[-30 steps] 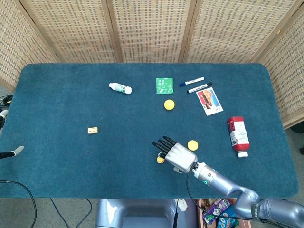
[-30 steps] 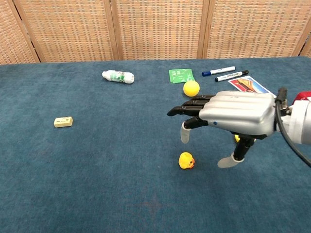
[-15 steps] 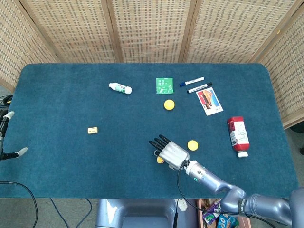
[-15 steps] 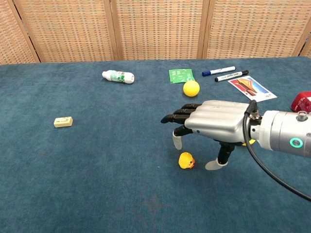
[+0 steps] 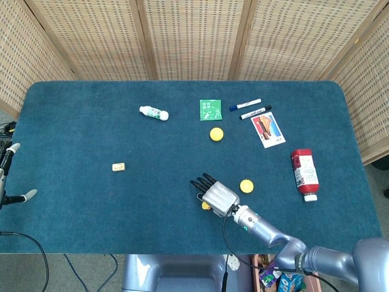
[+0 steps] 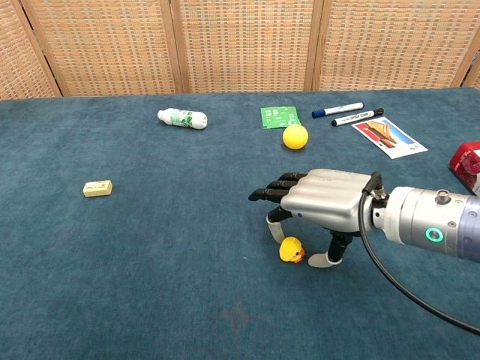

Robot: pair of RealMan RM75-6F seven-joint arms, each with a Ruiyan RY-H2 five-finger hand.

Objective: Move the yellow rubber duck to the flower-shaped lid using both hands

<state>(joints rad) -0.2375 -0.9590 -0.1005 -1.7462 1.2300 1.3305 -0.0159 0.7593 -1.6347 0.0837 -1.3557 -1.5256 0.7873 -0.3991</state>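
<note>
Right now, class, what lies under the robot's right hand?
Under the right hand, the duck sits on the blue table, between the fingers and thumb. In the head view the hand covers most of it.

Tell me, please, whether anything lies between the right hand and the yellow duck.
Nothing visible does. The right hand hovers directly over the yellow duck, with fingers spread on either side of it.
</note>
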